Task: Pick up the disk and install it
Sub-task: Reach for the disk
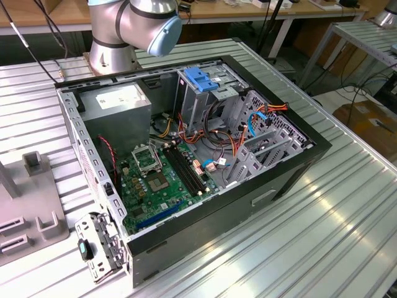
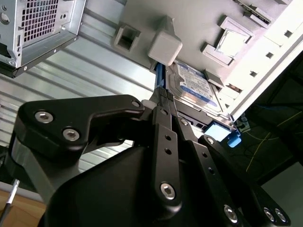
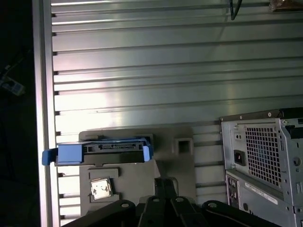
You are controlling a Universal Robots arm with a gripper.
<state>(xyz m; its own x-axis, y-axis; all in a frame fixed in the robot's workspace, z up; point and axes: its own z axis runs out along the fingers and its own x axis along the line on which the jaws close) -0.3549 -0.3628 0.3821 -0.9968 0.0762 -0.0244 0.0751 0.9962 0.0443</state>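
Bare table (image 3: 165,71) flanks the holder (image 3: 182,165) bearing the disk (image 3: 113,147); computer case (image 3: 262,156) stands near.

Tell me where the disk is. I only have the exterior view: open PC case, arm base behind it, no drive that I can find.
Observer: In the second wrist view the disk is seated in the grey fixture plate, with its blue-and-white label showing.
Operator: Gripper on it?
Observer: No. In the first wrist view a strip of bare plate shows between the gripper and the disk.
Operator: Rails fitted?
Observer: Yes. The first wrist view shows the disk edge-on with blue side rails on it.
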